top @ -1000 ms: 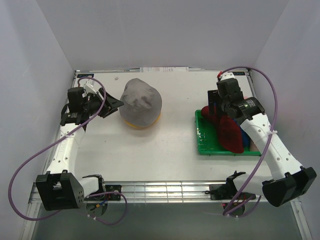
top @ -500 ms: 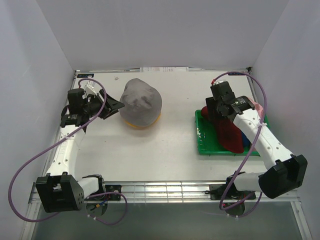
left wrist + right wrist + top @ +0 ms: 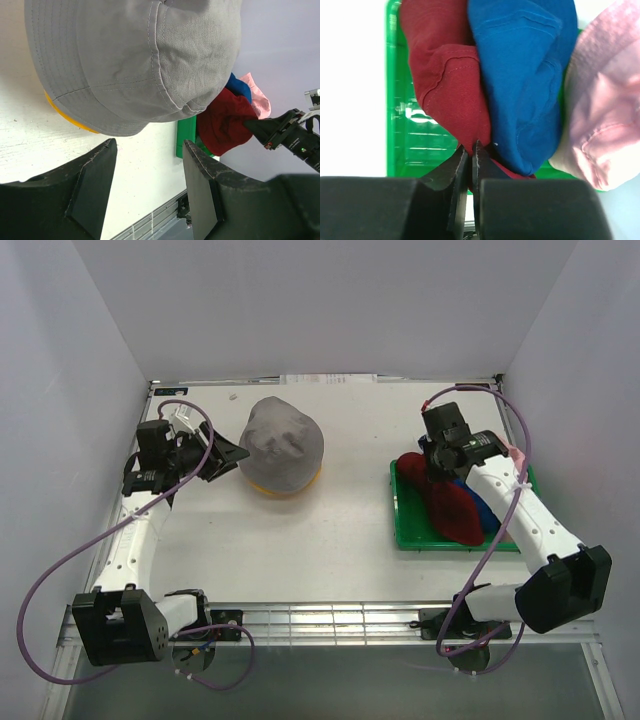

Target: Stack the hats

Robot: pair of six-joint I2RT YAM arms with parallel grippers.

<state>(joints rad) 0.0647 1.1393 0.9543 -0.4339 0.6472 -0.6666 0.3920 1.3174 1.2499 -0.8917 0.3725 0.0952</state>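
Right wrist view: the right gripper (image 3: 470, 150) clenched a fold of the soft dark red bucket hat (image 3: 445, 85) (jaws nearly meeting). Left gripper (image 3: 149, 147) stood released.

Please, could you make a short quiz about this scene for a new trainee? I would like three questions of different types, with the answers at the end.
1. True or false: the grey hat sits on top of the yellow hat.
2. How many hats lie in the green tray?
3. The right tool is shut on: A) the dark red hat; B) the green tray; C) nothing.

Key: 1 true; 2 three; 3 A.
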